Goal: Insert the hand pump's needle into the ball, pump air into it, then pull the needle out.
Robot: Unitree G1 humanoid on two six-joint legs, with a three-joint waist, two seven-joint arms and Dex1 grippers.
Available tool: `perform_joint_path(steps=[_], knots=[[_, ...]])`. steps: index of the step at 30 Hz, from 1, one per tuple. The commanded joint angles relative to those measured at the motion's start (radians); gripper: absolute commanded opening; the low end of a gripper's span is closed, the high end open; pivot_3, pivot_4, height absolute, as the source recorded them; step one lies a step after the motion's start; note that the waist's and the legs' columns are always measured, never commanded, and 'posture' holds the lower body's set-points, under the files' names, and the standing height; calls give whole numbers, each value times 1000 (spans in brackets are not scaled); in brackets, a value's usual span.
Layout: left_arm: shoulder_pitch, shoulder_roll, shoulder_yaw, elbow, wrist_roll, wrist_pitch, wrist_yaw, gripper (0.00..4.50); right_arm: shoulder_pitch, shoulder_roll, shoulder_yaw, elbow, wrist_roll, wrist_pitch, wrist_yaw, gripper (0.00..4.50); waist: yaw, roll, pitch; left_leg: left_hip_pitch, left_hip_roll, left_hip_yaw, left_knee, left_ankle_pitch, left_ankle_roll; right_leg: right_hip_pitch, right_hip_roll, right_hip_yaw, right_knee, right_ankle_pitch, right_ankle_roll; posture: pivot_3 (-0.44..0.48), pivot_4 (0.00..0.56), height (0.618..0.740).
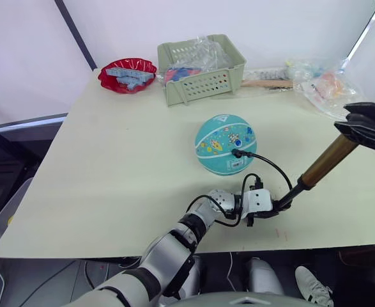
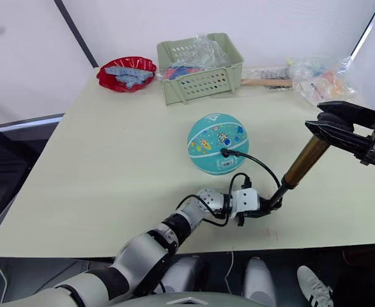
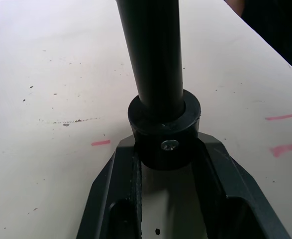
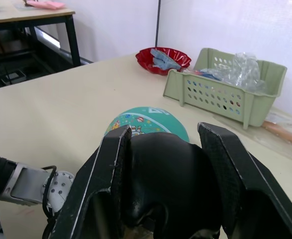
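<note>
Black foot: left gripper (image 1: pixel 268 213) clamps pump (image 1: pixel 320 165) base at front table (image 1: pixel 110 160) edge; rigid, sound hold.
Ball (image 1: pixel 225 144): mid-table, light, likely rolls; needle (image 1: pixel 236 153) seated, thin, likely bends.
T-handle: right gripper (image 4: pixel 165 184) closed around it; grip centrally.

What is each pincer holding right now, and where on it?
Both hold the hand pump: the left pincer clamps its black foot, the right pincer grips its black T-handle.

Bright, even light; close wrist views perhaps soft.
</note>
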State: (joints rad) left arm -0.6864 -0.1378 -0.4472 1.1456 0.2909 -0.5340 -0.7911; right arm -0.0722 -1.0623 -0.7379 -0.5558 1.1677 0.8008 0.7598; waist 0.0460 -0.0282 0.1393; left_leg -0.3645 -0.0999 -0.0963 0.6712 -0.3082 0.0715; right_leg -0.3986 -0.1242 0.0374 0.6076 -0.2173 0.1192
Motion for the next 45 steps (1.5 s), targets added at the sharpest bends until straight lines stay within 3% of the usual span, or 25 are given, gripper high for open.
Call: perform_joint_path(steps=[1, 9, 21, 25, 32, 38, 45], knots=[[40, 0, -60, 105, 79, 67, 3, 954, 44, 54, 11, -47, -59, -50, 5, 1627, 0, -1, -1, 1, 0, -1, 0, 0, 0, 0, 0, -1, 0, 0, 0, 0, 150, 740], [35, -1, -63, 98, 66, 75, 5, 954, 214, 171, 224, -62, -300, -199, 59, 1627, -1, -8, -11, 2, 0, -10, 0, 1, -2, 4, 1, -11, 0, 0, 0, 0, 150, 740], [24, 3, -47, 100, 54, 87, -3, 954, 278, 309, 470, 41, -549, -384, 52, 1626, -2, -8, -13, 2, 0, -18, 0, 3, -5, 6, 2, -17, 0, 0, 0, 0, 150, 740], [21, 0, -45, 100, 53, 92, -3, 954, 286, 324, 499, 54, -596, -419, 54, 1626, -2, -6, -14, 2, 0, -20, 0, 3, -5, 7, 2, -18, 0, 0, 0, 0, 150, 740], [18, -3, -44, 103, 53, 96, -2, 954, 216, 289, 380, 7, -491, -375, 50, 1626, -3, -2, -12, 2, 0, -21, 0, 4, -7, 7, 3, -18, 0, 0, -1, 0, 150, 740], [20, -3, -48, 106, 54, 96, -2, 954, 121, 168, 152, -32, -263, -249, 58, 1626, -2, 6, -7, 0, -1, -22, 0, 4, -7, 5, 2, -18, 0, 1, -2, 0, 150, 740], [17, -4, -50, 108, 53, 97, -3, 954, 48, 61, 2, -7, -112, -142, 54, 1626, -2, 6, -6, -1, -1, -23, 0, 4, -7, 5, 2, -19, -1, 1, -2, 0, 150, 740]])
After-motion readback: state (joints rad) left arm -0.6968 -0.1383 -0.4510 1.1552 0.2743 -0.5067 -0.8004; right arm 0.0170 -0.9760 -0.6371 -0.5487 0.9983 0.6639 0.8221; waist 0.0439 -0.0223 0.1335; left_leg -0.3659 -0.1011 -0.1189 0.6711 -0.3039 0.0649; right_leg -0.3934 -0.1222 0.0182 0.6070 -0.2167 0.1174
